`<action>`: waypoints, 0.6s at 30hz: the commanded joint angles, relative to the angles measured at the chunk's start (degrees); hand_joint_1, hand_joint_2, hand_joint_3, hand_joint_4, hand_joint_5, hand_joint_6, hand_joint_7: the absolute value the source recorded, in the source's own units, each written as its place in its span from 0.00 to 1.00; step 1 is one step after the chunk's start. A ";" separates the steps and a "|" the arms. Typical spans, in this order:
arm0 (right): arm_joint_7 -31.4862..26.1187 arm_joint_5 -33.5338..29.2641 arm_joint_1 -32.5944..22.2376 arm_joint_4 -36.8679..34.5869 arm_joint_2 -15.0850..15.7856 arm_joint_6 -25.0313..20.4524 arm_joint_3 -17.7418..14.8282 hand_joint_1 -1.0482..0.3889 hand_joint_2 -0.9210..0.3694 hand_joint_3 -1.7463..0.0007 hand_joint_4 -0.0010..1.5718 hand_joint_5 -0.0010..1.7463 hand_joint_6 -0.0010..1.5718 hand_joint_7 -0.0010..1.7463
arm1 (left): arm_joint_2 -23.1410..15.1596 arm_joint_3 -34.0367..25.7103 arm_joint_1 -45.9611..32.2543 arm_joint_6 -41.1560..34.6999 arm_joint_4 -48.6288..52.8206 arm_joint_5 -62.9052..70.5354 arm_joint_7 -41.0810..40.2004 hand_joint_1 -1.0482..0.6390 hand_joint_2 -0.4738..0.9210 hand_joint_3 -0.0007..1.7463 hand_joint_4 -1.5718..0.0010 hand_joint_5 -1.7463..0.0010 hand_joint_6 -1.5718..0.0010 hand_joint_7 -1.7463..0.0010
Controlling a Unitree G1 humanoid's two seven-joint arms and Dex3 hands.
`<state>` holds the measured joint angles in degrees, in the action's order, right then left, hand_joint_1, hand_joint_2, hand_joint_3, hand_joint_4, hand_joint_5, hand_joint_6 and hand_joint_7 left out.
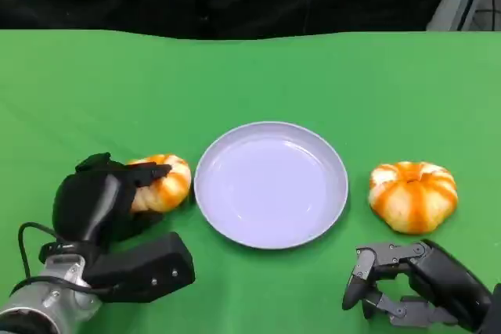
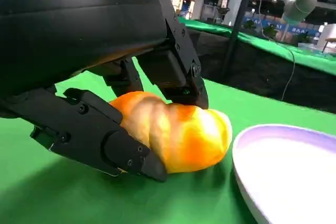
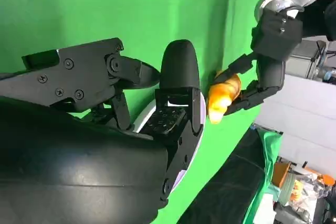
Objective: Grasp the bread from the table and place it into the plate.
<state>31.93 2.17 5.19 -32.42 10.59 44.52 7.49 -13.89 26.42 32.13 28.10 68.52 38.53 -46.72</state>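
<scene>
Plate [image 1: 271,184]: set at the middle of the table [image 1: 250,76], between two breads.
Left bread [image 1: 160,182]: laid just beside the plate's left rim, on the table.
Right bread [image 1: 412,195]: laid right of the plate, apart from its rim.
Left hand [image 1: 98,201]: placed left of the plate, closed around the left bread.
Right hand [image 1: 391,281]: held near the table's front edge, before the right bread, apart from it.

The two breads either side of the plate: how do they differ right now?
The left bread sits between the left hand's fingers, while the right bread lies free, the right hand short of it. The left bread sits close to the plate; the right bread sits with a clear gap. Both are orange-and-cream, ridged, and on the green table.
</scene>
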 commanded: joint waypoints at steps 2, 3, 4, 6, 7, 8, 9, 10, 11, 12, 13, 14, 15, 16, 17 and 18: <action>-0.08 0.27 0.20 -0.81 0.37 1.22 -0.12 0.69 0.02 0.69 0.48 0.90 0.52 0.62 | -2.68 -1.43 -1.11 -1.39 -3.07 -0.14 -1.96 0.55 0.96 0.00 0.47 0.39 0.20 1.00; 0.02 0.40 0.24 -0.95 0.37 1.12 -0.13 0.69 0.02 0.69 0.48 0.90 0.52 0.62 | -2.98 -1.80 -1.32 -1.60 -3.99 -0.29 -1.90 0.55 0.96 0.00 0.47 0.39 0.20 1.00; 0.11 0.51 0.26 -1.05 0.36 1.04 -0.14 0.69 0.02 0.70 0.47 0.90 0.52 0.62 | -3.18 -2.11 -1.50 -1.78 -4.70 -0.38 -1.84 0.56 0.95 0.00 0.45 0.46 0.20 1.00; 0.21 0.62 0.30 -1.20 0.35 0.99 -0.15 0.69 0.01 0.70 0.47 0.90 0.52 0.62 | -3.41 -2.53 -1.82 -2.10 -5.73 -0.42 -1.64 0.56 0.95 0.00 0.42 0.51 0.20 1.00; 0.21 0.62 0.32 -1.23 0.35 1.02 -0.15 0.69 0.01 0.70 0.47 0.90 0.52 0.62 | -3.43 -2.60 -1.94 -2.22 -5.98 -0.39 -1.54 0.56 0.95 0.00 0.42 0.52 0.20 1.00; 0.21 0.63 0.32 -1.26 0.35 1.04 -0.14 0.69 0.01 0.70 0.47 0.90 0.52 0.62 | -3.44 -2.66 -2.03 -2.33 -6.19 -0.37 -1.45 0.56 0.95 0.00 0.42 0.52 0.20 1.00; 0.14 0.53 0.40 -1.27 0.35 1.03 -0.14 0.69 0.01 0.70 0.47 0.90 0.52 0.62 | -3.65 -2.90 -2.10 -2.25 -6.96 -0.24 -2.38 0.56 0.95 0.00 0.41 0.52 0.20 1.00; 0.10 0.46 0.46 -1.28 0.36 1.02 -0.13 0.69 0.01 0.70 0.47 0.90 0.52 0.62 | -3.80 -3.10 -2.17 -2.20 -7.56 -0.13 -3.06 0.57 0.95 0.00 0.40 0.53 0.19 1.00; 0.06 0.42 0.50 -1.29 0.36 1.01 -0.12 0.69 0.01 0.70 0.47 0.90 0.52 0.62 | -3.91 -3.26 -2.25 -2.19 -8.02 -0.04 -3.50 0.57 0.95 0.00 0.39 0.54 0.19 1.00; 0.24 0.61 0.61 -1.53 0.28 1.15 -0.12 0.69 0.01 0.71 0.47 0.90 0.52 0.62 | -4.15 -3.47 -2.57 -2.21 -9.58 0.20 -4.16 0.57 0.95 0.00 0.39 0.54 0.19 1.00; 0.38 0.78 0.69 -1.73 0.22 1.27 -0.13 0.69 0.01 0.70 0.48 0.90 0.52 0.62 | -4.30 -3.61 -2.84 -2.28 -10.71 0.37 -4.46 0.57 0.95 0.00 0.40 0.50 0.18 1.00; 0.49 0.89 0.75 -1.87 0.17 1.36 -0.13 0.69 0.01 0.71 0.48 0.90 0.52 0.62 | -4.42 -3.73 -3.09 -2.40 -11.60 0.50 -4.62 0.58 0.95 0.00 0.40 0.48 0.18 1.00; 0.43 0.76 0.75 -1.86 0.20 1.28 -0.11 0.69 0.01 0.71 0.48 0.90 0.52 0.62 | -4.76 -3.72 -3.55 -2.24 -13.51 0.97 -5.00 0.58 0.95 0.00 0.41 0.47 0.18 1.00; 0.35 0.63 0.76 -1.86 0.20 1.41 -0.11 0.69 0.01 0.71 0.48 0.90 0.52 0.62 | -5.05 -3.76 -4.10 -1.90 -15.62 1.30 -5.10 0.57 0.96 0.00 0.41 0.46 0.18 1.00; 0.30 0.54 0.76 -1.88 0.19 1.53 -0.11 0.69 0.01 0.71 0.48 0.90 0.52 0.62 | -5.27 -3.83 -4.58 -1.74 -17.29 1.53 -5.08 0.57 0.96 0.00 0.42 0.46 0.18 1.00; 0.27 0.50 0.78 -1.91 0.18 1.62 -0.11 0.69 0.01 0.71 0.48 0.90 0.52 0.62 | -5.40 -3.96 -4.99 -1.73 -18.50 1.68 -4.94 0.57 0.96 0.00 0.42 0.46 0.18 1.00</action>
<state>32.12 2.19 5.62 -34.08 10.45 45.34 7.49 -17.68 22.98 28.57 25.93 53.45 39.40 -50.47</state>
